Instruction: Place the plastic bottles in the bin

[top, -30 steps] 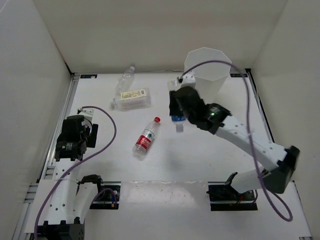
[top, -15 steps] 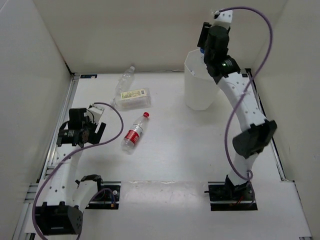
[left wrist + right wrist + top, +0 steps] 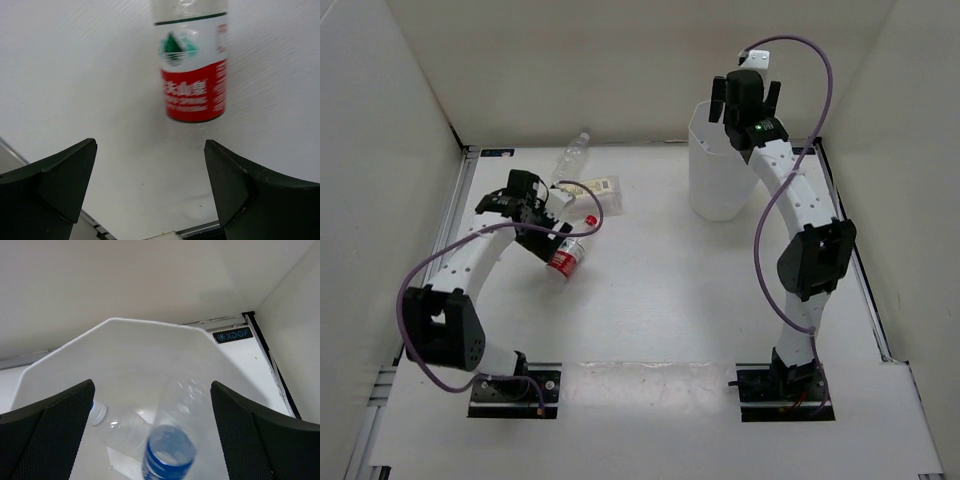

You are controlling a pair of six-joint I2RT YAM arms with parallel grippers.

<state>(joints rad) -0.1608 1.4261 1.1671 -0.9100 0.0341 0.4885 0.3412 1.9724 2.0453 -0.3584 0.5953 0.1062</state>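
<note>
The right claw (image 3: 152,385) hangs open and empty over the bin (image 3: 718,180) at the far right of the surface (image 3: 660,300). Inside the bin are the blue bottle (image 3: 167,460) and an unlabelled bottle (image 3: 122,432). The left claw (image 3: 150,146) is open too, close to the red bottle (image 3: 192,75) lying mid-left, not touching it. Farther back lie the yellowish bottle (image 3: 603,186) and a clear bottle (image 3: 572,155).
</note>
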